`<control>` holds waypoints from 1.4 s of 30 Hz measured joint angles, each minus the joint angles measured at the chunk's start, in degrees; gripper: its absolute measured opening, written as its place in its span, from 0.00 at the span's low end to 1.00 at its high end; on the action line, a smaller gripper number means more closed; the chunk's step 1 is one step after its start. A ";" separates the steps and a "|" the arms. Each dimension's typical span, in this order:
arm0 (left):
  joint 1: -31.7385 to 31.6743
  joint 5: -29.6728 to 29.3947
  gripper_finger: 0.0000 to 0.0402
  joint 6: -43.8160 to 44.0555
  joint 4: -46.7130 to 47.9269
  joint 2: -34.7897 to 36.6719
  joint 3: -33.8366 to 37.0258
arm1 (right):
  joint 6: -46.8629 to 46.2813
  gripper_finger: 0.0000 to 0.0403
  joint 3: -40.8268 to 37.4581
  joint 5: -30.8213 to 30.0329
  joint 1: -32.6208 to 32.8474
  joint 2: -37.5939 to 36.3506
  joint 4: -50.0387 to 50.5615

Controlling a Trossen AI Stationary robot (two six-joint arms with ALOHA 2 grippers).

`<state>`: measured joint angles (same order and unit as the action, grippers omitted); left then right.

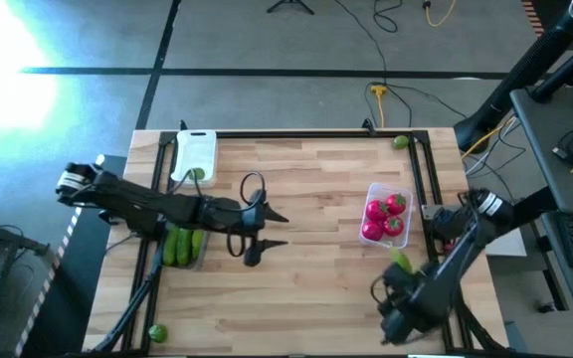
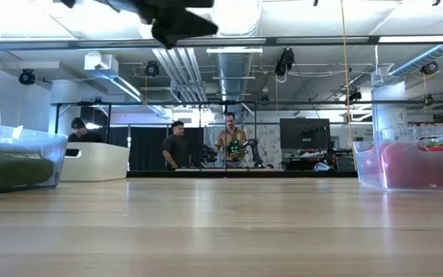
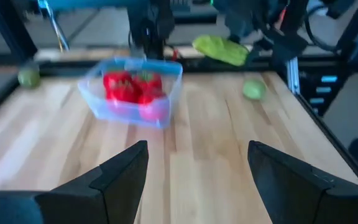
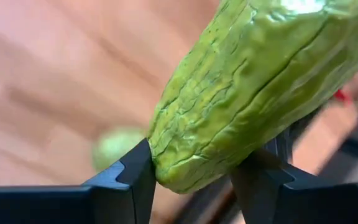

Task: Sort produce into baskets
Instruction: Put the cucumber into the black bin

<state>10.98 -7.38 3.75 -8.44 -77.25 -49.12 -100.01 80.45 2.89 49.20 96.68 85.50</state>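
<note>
At the table's left side, the white tray (image 1: 197, 151) is sitting at the far corner with a lime (image 1: 196, 174) at its near edge, and just in front of it the clear tub of cucumbers (image 1: 182, 246) is lying partly under the left arm. A further lime (image 1: 156, 333) is resting at the near left corner, outside any basket. The left gripper (image 1: 270, 228) is hovering over bare wood left of centre, its fingers spread and carrying nothing; that arm is judged to be moving to meet the right one. Moving right, the clear tub of tomatoes (image 1: 386, 218) is standing filled, and another lime (image 1: 401, 142) is lying at the far right corner beside the frame rail. At the near right, the right gripper (image 4: 191, 177) is pinching a cucumber (image 4: 253, 87) by one end, the fingers pressed against its ribbed skin; in the high view the cucumber (image 1: 399, 261) is showing just in front of the tomato tub. One more lime (image 4: 118, 146) is lying on the wood below it. The step in hand is judged to be carrying this cucumber. The next move is calling for a handover of the cucumber to the left gripper near the middle of the table.
</note>
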 joint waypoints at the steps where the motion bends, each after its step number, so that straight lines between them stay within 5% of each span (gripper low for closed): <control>1: 0.40 0.00 0.65 1.02 2.17 0.87 0.00 | 1.88 0.41 -0.53 -1.40 -1.39 -0.39 -0.30; 6: 3.23 0.03 0.65 11.39 11.09 2.94 0.04 | 19.42 0.41 -3.10 -11.27 -10.12 0.14 -6.10; 11: 8.15 0.06 0.65 14.99 15.63 2.72 0.11 | 47.03 0.42 -4.37 -19.78 -18.97 2.62 -30.81; 19: 14.46 -2.75 0.65 21.78 16.63 0.73 0.15 | 77.42 0.41 -3.49 -6.30 -27.86 10.95 -59.59; 31: 15.46 -9.44 0.65 24.03 17.11 -2.57 0.17 | 82.22 0.54 -1.82 -4.16 -28.96 17.98 -60.66; 42: 8.96 1.00 0.65 12.01 6.60 -13.77 0.09 | 77.97 0.79 -1.99 -4.51 -25.89 10.12 -50.46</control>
<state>19.94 -6.38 15.76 -1.83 -91.02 -49.04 -22.04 78.46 -1.61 23.31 106.81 35.04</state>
